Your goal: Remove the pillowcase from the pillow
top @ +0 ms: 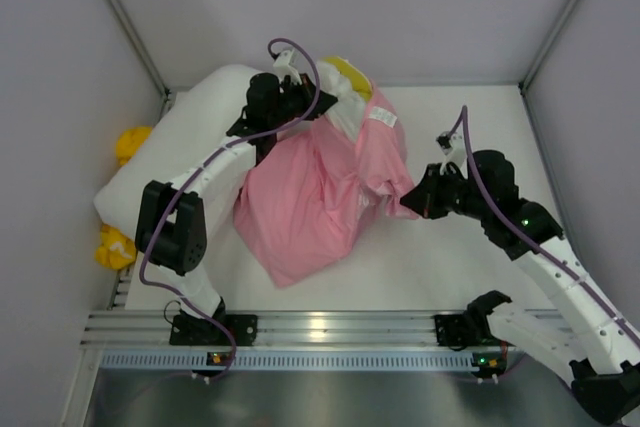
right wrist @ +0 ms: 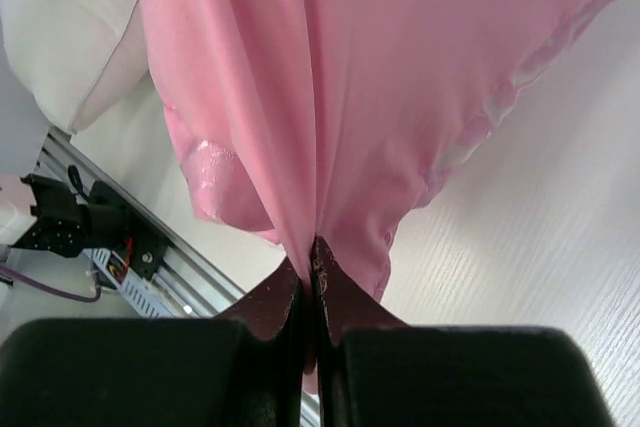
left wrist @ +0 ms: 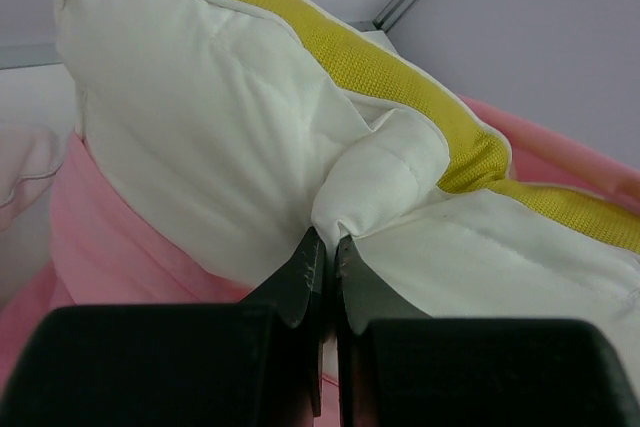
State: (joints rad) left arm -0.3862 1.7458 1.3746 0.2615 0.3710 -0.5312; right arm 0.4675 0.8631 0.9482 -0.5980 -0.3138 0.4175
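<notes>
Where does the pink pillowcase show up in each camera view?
Top external: pillowcase at centre.
Left wrist: pillowcase lower left, beside the pillow.
Right wrist: pillowcase fills the upper frame, pinched by the right hand.
Shared landmark: yellow band, in top and left wrist views only.

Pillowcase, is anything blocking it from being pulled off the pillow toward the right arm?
Nothing visible does. The right pincer is shut on a fold of the pillowcase, the left pincer pinches a corner of the pillow, and the table on the right arm's side shows nothing in the path.
</notes>
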